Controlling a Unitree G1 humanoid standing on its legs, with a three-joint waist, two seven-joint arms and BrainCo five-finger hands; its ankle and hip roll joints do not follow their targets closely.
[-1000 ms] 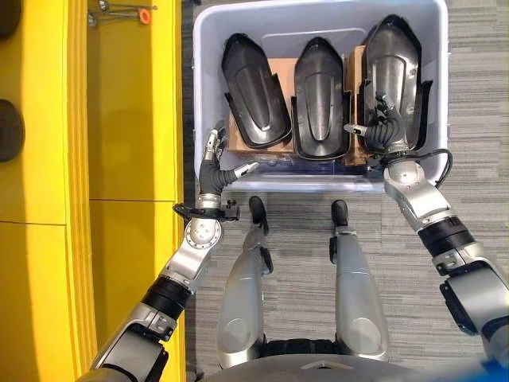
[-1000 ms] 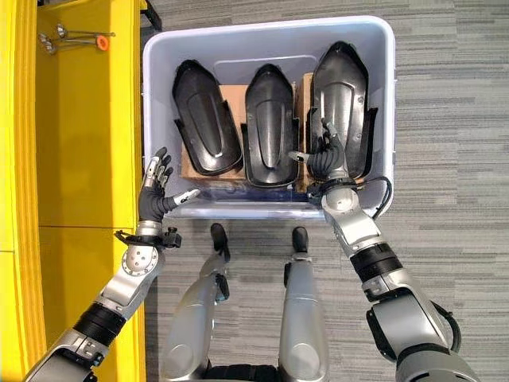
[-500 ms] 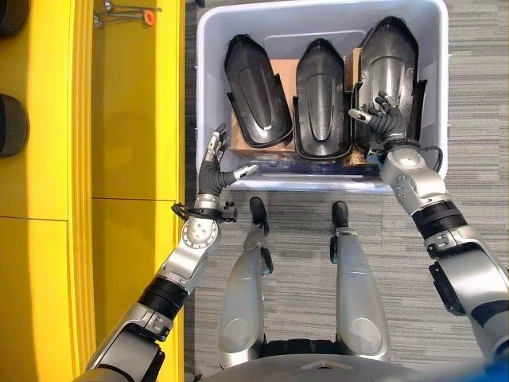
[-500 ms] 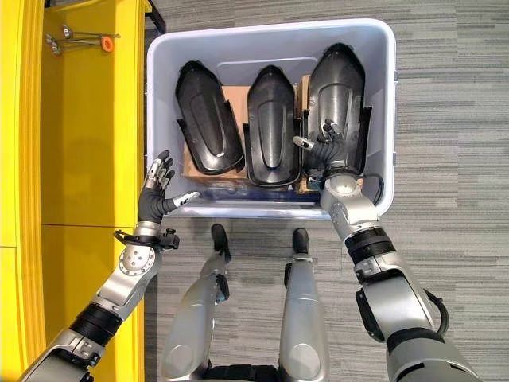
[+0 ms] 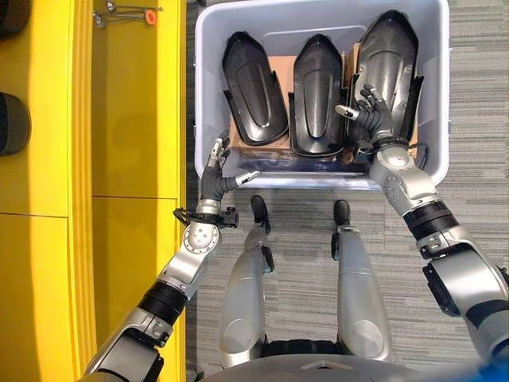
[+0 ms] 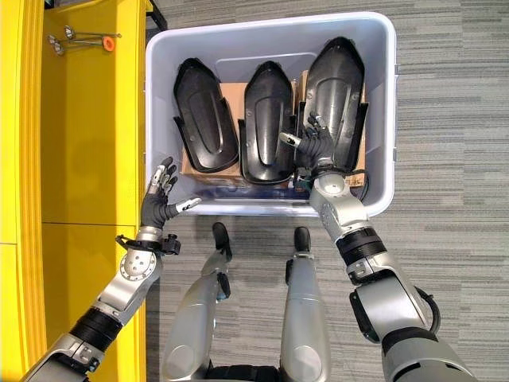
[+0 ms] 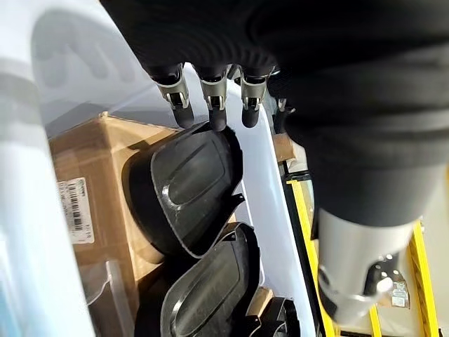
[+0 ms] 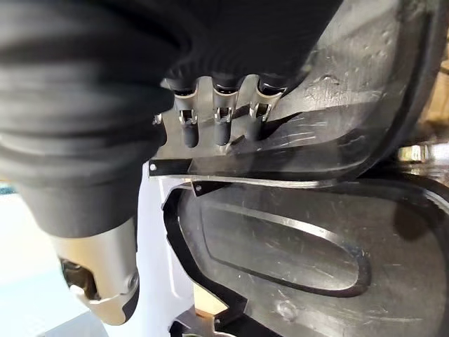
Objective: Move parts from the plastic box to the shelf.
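Part (image 8: 295, 239) edge under right robot hand (image 8: 210, 119)

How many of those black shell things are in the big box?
3, side by side in the plastic box: the left part, the middle part, and the right part under the right hand. More could hide underneath.

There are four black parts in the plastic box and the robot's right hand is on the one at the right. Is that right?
Not quite. The plastic box holds three black parts, not four: the left part, the middle part and the right part. The right eye view shows them side by side. The rest is right: the right hand is on the right part.
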